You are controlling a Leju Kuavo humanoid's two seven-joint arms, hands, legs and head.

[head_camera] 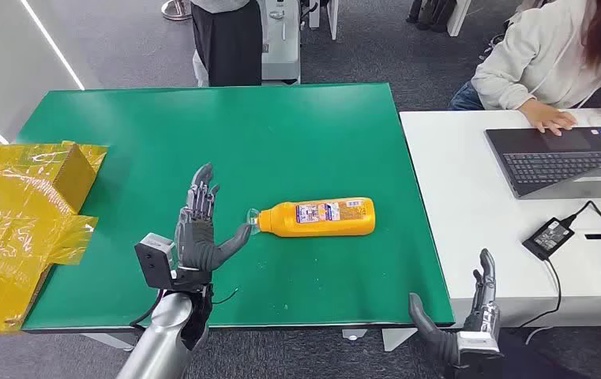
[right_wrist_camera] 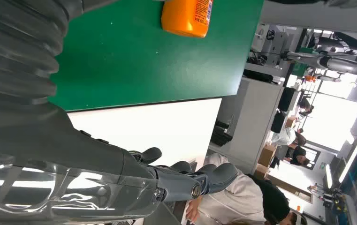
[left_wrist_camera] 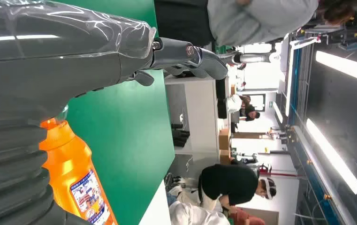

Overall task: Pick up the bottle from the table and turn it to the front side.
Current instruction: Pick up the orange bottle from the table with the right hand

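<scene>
Low in the head view, both hands are hanging open and empty: the left hand [head_camera: 198, 233] is spreading its fingers well above the table, close to the cap of the orange bottle [head_camera: 318, 217], which is lying on the green table [head_camera: 202, 126]; the right hand [head_camera: 471, 320] is idling well apart. Nothing is grasped yet, so lifting and turning are both remaining. Left wrist view is showing the bottle's label [left_wrist_camera: 88, 194] close up; right wrist view is catching its base [right_wrist_camera: 186, 18].

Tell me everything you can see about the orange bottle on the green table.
The bottle is orange, plastic by its look, with a clear cap and a white-and-blue printed label facing up. It lies on its side near the middle of the green table, cap toward the left hand. That hand is open, its thumb tip close to the cap; contact cannot be told. Nothing else touches the bottle.
</scene>
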